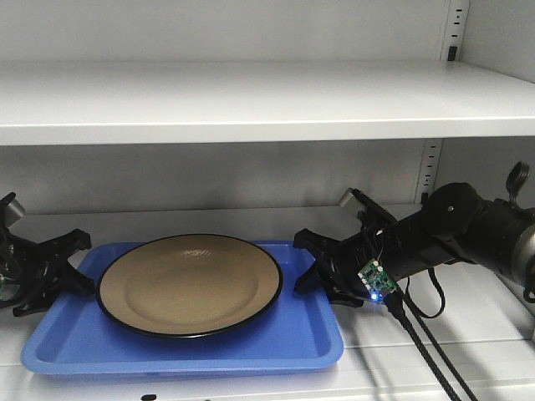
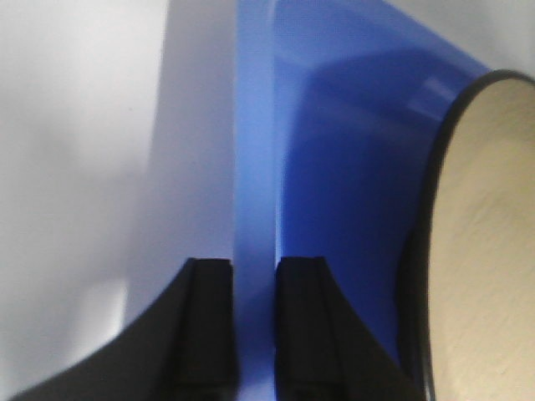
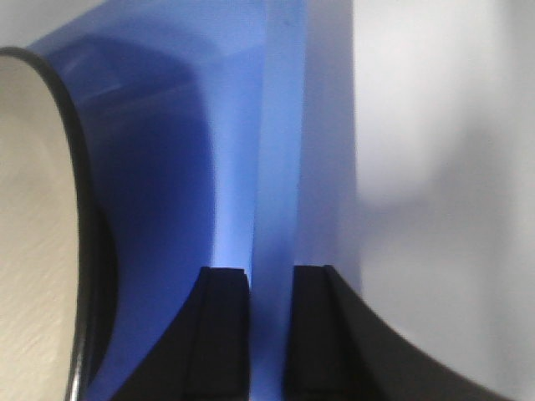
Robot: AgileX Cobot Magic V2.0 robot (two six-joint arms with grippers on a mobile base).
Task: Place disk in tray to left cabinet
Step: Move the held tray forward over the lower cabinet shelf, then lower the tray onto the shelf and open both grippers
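Observation:
The tan disk (image 1: 191, 282) with a thin black rim lies flat in the blue tray (image 1: 209, 347). The tray is held just above the white lower shelf (image 1: 476, 334) of the cabinet (image 1: 251, 96). My left gripper (image 1: 81, 266) sits at the tray's left edge. In the left wrist view, the gripper (image 2: 255, 263) has its black fingers (image 2: 209, 317) closed on the tray lip (image 2: 255, 167), and the disk (image 2: 485, 251) shows at right. My right gripper (image 1: 306, 261) is at the tray's right edge. In the right wrist view, that gripper (image 3: 270, 271) likewise pinches the lip (image 3: 276, 150), with the disk (image 3: 33, 234) at left.
A wide white upper shelf (image 1: 267, 117) overhangs the tray a short way above both arms. A slotted rail (image 1: 430, 167) runs up the cabinet's back right corner. Black cables (image 1: 426, 342) trail from the right arm across the lower shelf.

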